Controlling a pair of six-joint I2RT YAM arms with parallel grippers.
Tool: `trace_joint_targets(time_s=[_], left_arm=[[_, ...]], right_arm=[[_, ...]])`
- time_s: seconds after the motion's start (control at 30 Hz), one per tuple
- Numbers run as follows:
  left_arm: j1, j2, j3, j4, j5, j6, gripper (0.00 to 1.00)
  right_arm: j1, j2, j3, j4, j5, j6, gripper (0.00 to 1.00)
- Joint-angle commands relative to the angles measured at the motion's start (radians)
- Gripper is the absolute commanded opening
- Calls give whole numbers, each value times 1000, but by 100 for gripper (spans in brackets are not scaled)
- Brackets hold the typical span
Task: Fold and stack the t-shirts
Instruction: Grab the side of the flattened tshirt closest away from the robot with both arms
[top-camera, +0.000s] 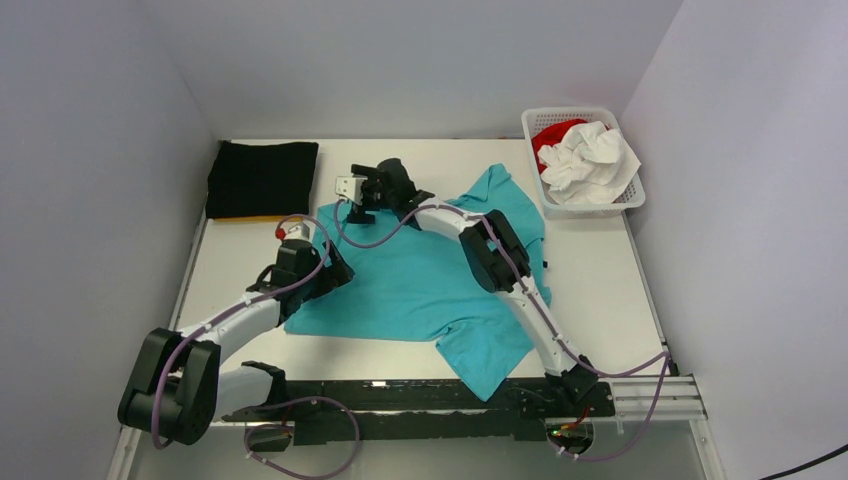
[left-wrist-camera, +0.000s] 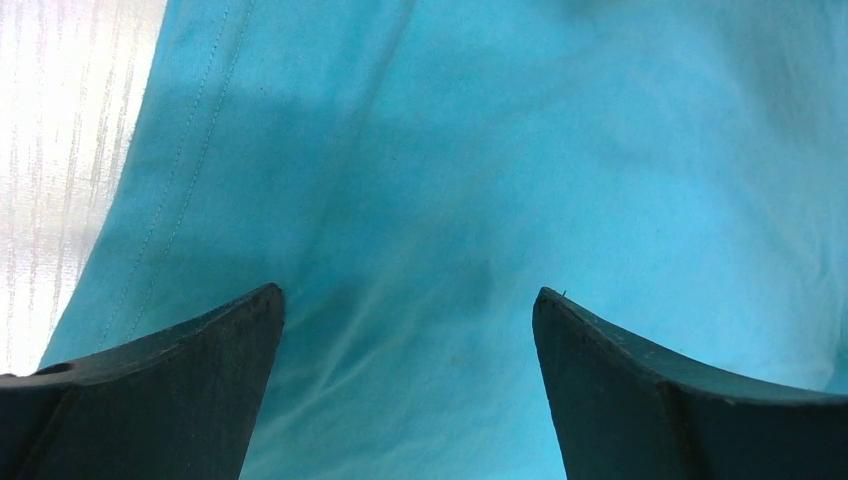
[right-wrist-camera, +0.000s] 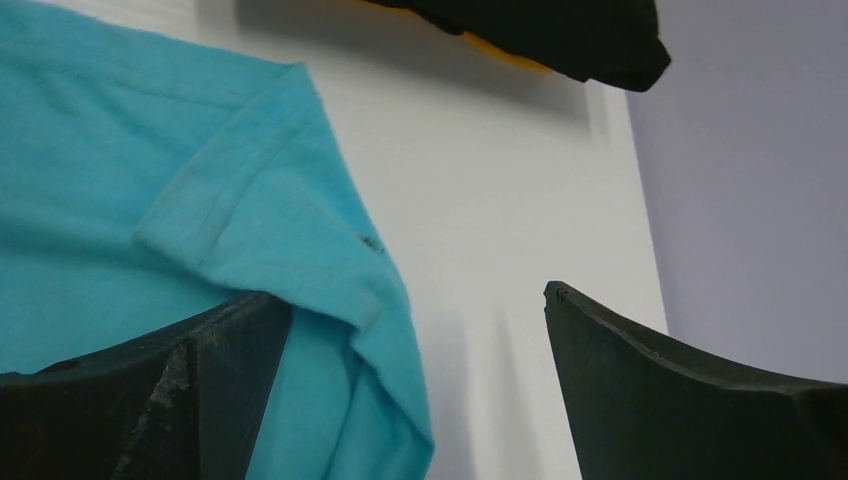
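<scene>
Both gape apart. My left end effector (left-wrist-camera: 408, 292) hangs over the turquoise t-shirt (top-camera: 420, 285) spread on the counter (top-camera: 600, 270); my right end effector (right-wrist-camera: 415, 295) is at the far end of its bottom hem, lying at nine o'clock.

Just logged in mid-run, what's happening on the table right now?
Both arms are over the turquoise t-shirt, which is spread out mid-table. The left gripper hangs open above its left edge. The right gripper is open at the far-left corner, by the bottom hem. Neither grips cloth. A folded black t-shirt lies on an orange-yellow one at the far left. The basket at the far right holds a red shirt and a white shirt, unfolded.
</scene>
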Motion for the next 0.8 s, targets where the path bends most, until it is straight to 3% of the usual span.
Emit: trace_joint_targets(time_s=[0.0, 0.17, 0.27, 0.33, 0.77], left_arm=[[-2, 33, -50, -76, 67, 3, 99], [-2, 42, -74, -42, 108, -3, 99], [-1, 47, -80, -49, 109, 0, 99], [-1, 43, -81, -63, 100, -1, 99], [0, -16, -73, -106, 57, -2, 99]], right_arm=[[5, 90, 77, 252, 86, 116, 99], [-7, 181, 183, 457, 206, 176, 99], [-46, 267, 370, 507, 271, 360, 100], [-67, 287, 405, 562, 290, 440, 99], [-107, 182, 394, 270, 200, 509, 99]])
